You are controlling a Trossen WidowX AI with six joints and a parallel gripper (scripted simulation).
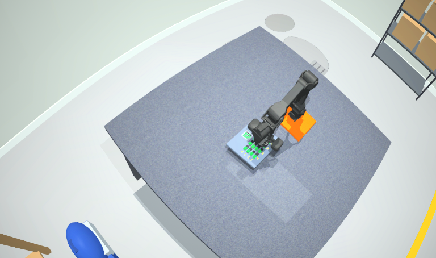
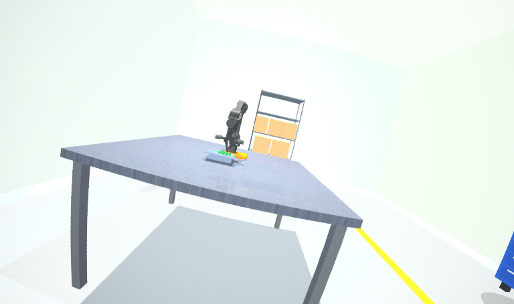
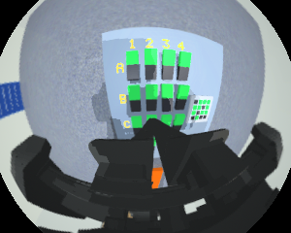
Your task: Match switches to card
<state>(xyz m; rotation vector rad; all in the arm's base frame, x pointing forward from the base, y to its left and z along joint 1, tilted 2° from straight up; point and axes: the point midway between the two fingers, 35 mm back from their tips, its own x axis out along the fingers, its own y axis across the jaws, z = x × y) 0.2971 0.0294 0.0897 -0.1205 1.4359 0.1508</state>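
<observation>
The pale blue panel carries a grid of green and dark grey rocker switches. In the wrist view, rows A and B show fully, and the far parts of row C show. The small card is mostly green with a few dark squares; its exact pattern is too small to read surely. My gripper is shut and empty, low over the grid around the middle columns of row C. It hides the nearer switches. Contact is not clear.
The orange plate lies under the arm's base, beside the panel's near side. The panel rests on the blue-grey table. A shelf with boxes stands well beyond the table.
</observation>
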